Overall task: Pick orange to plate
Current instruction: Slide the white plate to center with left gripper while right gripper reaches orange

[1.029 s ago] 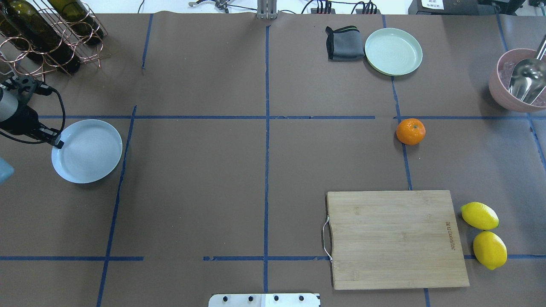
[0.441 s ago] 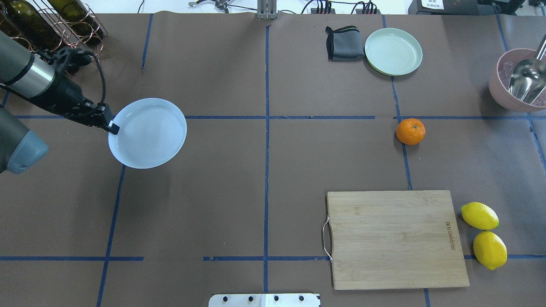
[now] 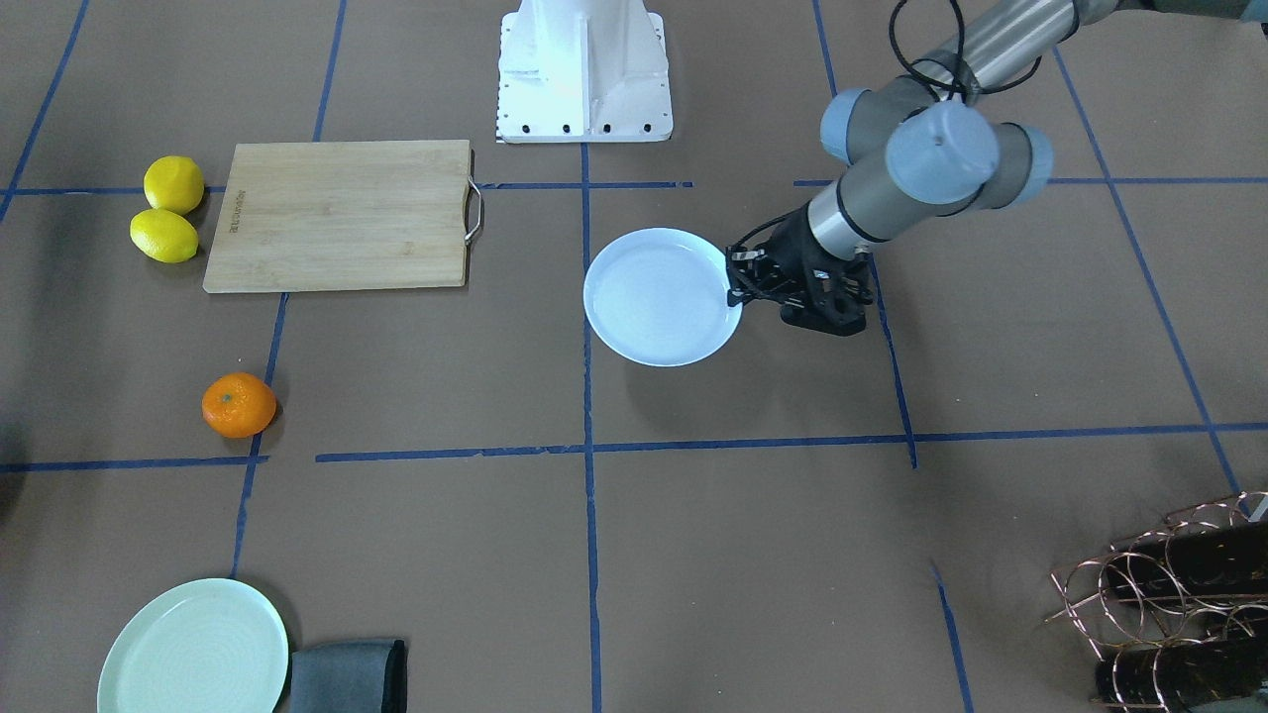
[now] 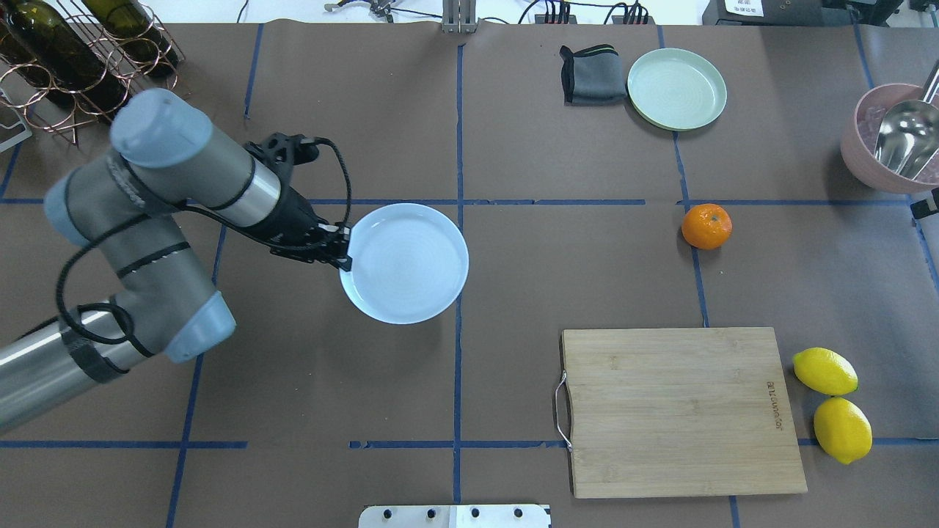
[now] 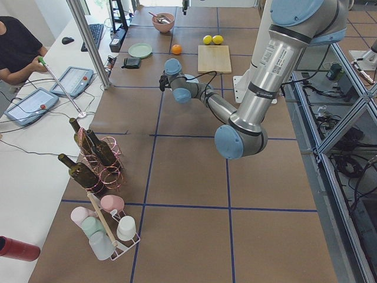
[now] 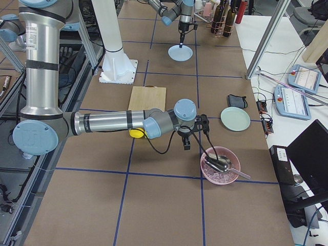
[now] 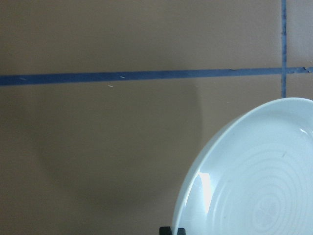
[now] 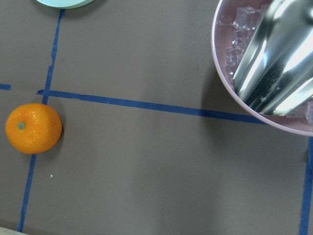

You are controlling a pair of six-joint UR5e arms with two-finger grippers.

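The orange (image 4: 706, 226) rests on the brown table at the right, on a blue tape line; it also shows in the front view as the orange (image 3: 239, 404) and in the right wrist view as the orange (image 8: 33, 127). My left gripper (image 4: 342, 254) is shut on the left rim of the white plate (image 4: 405, 264), which it holds near the table's centre line. The plate (image 3: 662, 297) is bare. My right gripper (image 6: 186, 144) hangs between the orange and the pink bowl; it is open.
A mint-green plate (image 4: 676, 88) and a folded grey cloth (image 4: 592, 73) lie at the back right. A pink bowl with a metal scoop (image 4: 891, 139) stands at the right edge. A wooden cutting board (image 4: 678, 411) and two lemons (image 4: 824, 370) lie front right. A bottle rack (image 4: 73, 59) stands back left.
My left arm has carried the plate rightward from the table's far left to the centre line. A dark tip of the right gripper has come in at the overhead view's right edge.
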